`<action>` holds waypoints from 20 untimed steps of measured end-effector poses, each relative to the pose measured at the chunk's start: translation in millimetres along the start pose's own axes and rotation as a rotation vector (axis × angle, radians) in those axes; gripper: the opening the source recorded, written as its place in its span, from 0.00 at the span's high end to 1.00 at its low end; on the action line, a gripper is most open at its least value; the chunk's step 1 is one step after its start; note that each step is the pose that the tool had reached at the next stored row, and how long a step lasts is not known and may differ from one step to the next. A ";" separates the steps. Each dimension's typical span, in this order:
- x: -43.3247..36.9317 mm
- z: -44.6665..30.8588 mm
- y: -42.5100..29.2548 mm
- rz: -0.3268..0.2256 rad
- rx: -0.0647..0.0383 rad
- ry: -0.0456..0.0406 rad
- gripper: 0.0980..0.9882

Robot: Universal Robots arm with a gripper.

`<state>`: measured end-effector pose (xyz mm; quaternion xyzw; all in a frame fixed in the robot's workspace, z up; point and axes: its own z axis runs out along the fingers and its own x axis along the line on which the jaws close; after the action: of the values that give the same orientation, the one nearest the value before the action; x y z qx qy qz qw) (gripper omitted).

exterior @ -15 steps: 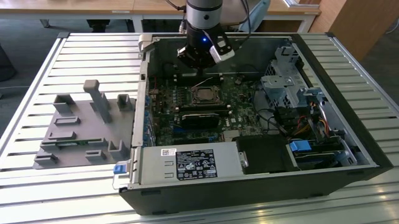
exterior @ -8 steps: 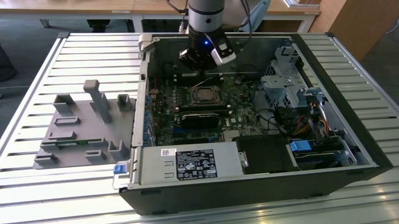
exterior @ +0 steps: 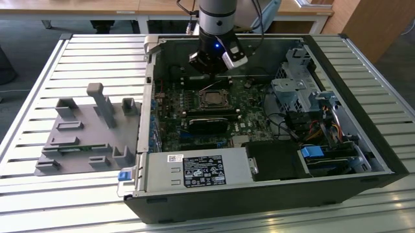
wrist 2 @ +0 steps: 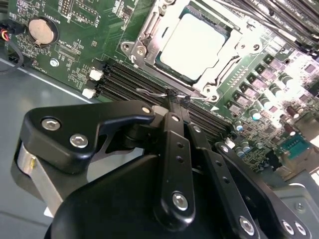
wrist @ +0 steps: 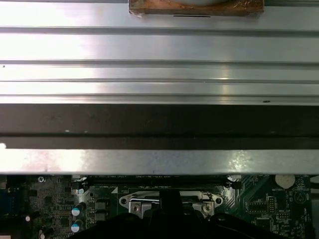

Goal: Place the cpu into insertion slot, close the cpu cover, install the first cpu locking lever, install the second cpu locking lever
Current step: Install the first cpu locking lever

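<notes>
The cpu [wrist 2: 195, 44], a pale silvery square, lies in the insertion slot [wrist 2: 160, 65] on the green motherboard [wrist 2: 79, 45]. The cpu cover [wrist 2: 149, 31], a silvery frame, lies down around it. In the second wrist view my gripper [wrist 2: 175, 102] is shut, its black fingertips [wrist 2: 171, 105] pressed together just beside the socket. A thin wire locking lever [wrist 2: 151, 92] ends right at the tips; I cannot tell whether it is pinched. In the exterior view the gripper [exterior: 211, 73] hangs over the far edge of the slot [exterior: 213, 99]. The first wrist view shows the cover [wrist: 139, 203] past the gripper [wrist: 169, 214].
The open computer case [exterior: 272, 194] lies on a slatted metal table [exterior: 77, 53]. A black-labelled power supply [exterior: 198, 171] sits at the case's front, drive bays and cables [exterior: 311, 121] on the exterior view's right. A grey fixture [exterior: 84, 131] stands on the left. Memory slots [wrist 2: 124, 82] run beside the socket.
</notes>
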<state>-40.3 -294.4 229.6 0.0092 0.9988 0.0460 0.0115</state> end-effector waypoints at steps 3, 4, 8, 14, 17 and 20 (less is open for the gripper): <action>-0.9 1.1 -0.1 0.000 0.000 0.0000 0.99; -1.2 1.4 -0.1 0.000 0.000 0.0000 0.99; -1.8 2.1 -0.1 0.000 0.000 0.0000 0.99; -3.3 3.0 -0.2 0.000 0.000 -0.0001 0.99; -4.2 3.7 -0.2 0.000 0.000 -0.0001 0.99; -5.2 4.7 -0.3 0.000 0.000 -0.0001 0.99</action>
<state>-35.0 -294.3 225.0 0.0092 0.9988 0.0460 0.0115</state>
